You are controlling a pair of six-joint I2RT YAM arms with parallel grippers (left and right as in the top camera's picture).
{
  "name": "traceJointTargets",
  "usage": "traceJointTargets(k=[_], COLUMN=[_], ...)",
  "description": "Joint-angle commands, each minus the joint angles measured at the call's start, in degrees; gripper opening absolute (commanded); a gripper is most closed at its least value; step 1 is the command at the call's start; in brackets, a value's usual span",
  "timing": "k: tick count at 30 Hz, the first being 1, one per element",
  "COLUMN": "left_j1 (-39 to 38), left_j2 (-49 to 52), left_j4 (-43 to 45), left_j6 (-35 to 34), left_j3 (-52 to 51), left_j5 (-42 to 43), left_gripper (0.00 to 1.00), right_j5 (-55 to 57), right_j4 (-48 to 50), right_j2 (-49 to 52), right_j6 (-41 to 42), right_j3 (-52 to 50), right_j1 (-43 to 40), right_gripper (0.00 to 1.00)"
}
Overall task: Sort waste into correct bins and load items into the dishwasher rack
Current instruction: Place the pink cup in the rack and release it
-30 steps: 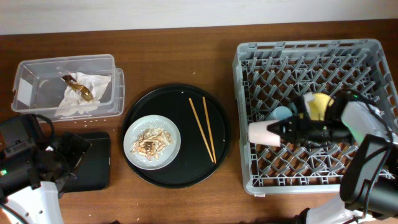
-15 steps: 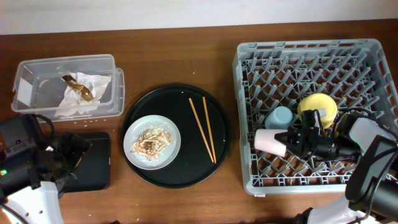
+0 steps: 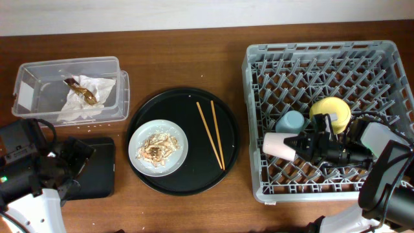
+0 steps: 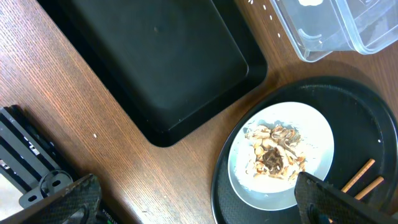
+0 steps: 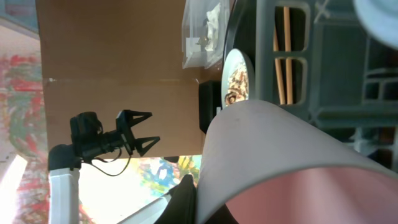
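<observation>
My right gripper [image 3: 296,144] is shut on the pink cup [image 3: 278,144], which lies on its side just above the front left of the grey dishwasher rack [image 3: 323,55]. The cup fills the lower right of the right wrist view [image 5: 292,162], with one finger [image 5: 186,199] against its wall. The light-blue cup [image 3: 292,120] and the yellow bowl [image 3: 330,111] sit in the rack. Two chopsticks [image 3: 210,134] and the plate [image 3: 178,162] of food scraps [image 3: 156,149] lie on the round black tray. The napkin [image 3: 87,97] is in the clear tub [image 3: 39,74]. My left gripper [image 4: 199,208] is open and empty beside the flat black tray [image 3: 97,168].
The round black tray [image 3: 226,162] lies between the tub and the rack. In the left wrist view the flat black tray [image 4: 155,56] is at the top, and the plate [image 4: 311,124] lies right of it. The rack's pegs stand close around the held cup.
My right gripper has drawn the pink cup slightly right and toward the rack's front, uncovering the yellow bowl. The left arm has not moved.
</observation>
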Motion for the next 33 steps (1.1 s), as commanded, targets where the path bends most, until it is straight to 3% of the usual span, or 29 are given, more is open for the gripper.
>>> traceJointTargets(k=[1,6,9,14,18,19,20,22,25,26,28,33], left_j1=[0.11,0.11,0.11,0.11,0.11,0.11,0.11,0.11,0.11,0.11,0.11,0.11], left_j2=[-0.17,-0.17,-0.17,-0.17,-0.17,-0.17,-0.17,-0.17,-0.17,-0.17,-0.17,-0.17], left_j4=[-0.04,-0.04,-0.04,-0.04,-0.04,-0.04,-0.04,-0.04,-0.04,-0.04,-0.04,-0.04], left_j6=[-0.39,-0.39,-0.39,-0.39,-0.39,-0.39,-0.39,-0.39,-0.39,-0.39,-0.39,-0.39], left_j3=[0.15,0.15,0.15,0.15,0.15,0.15,0.15,0.15,0.15,0.15,0.15,0.15], left_j5=[0.0,0.0,0.0,0.0,0.0,0.0,0.0,0.0,0.0,0.0,0.0,0.0], left_gripper=[0.99,0.99,0.99,0.99,0.99,0.99,0.99,0.99,0.99,0.99,0.99,0.99], right_j5=[9.31,15.58,22.93,41.86,45.44,45.4,45.18,44.76,48.37,51.82,69.4,83.06], right_j4=[1.62,1.88,5.88,7.63,6.23,5.95,6.58,7.96,16.81,19.04,22.01,19.28], right_j2=[0.42,-2.03,-6.19,-25.55,-37.81,-40.7,-41.51,-41.2,-35.39,-33.35,-26.86,-21.77], right_j6=[4.13,6.86,16.52,36.83,41.29,41.29,41.31,41.35,48.57,51.56,62.38,68.39], right_j3=[-0.61,-0.44,0.2,6.14,7.76,7.76,7.78,7.76,7.76,7.76,7.76,7.76], right_j1=[-0.52,-6.91,-10.32,-11.37,-11.19,-11.19,-10.21,-6.03,10.93,14.69,24.7,28.5], right_gripper=[0.04,0.12,0.13,0.23,0.29,0.24,0.04,0.04,0.04,0.04,0.04,0.04])
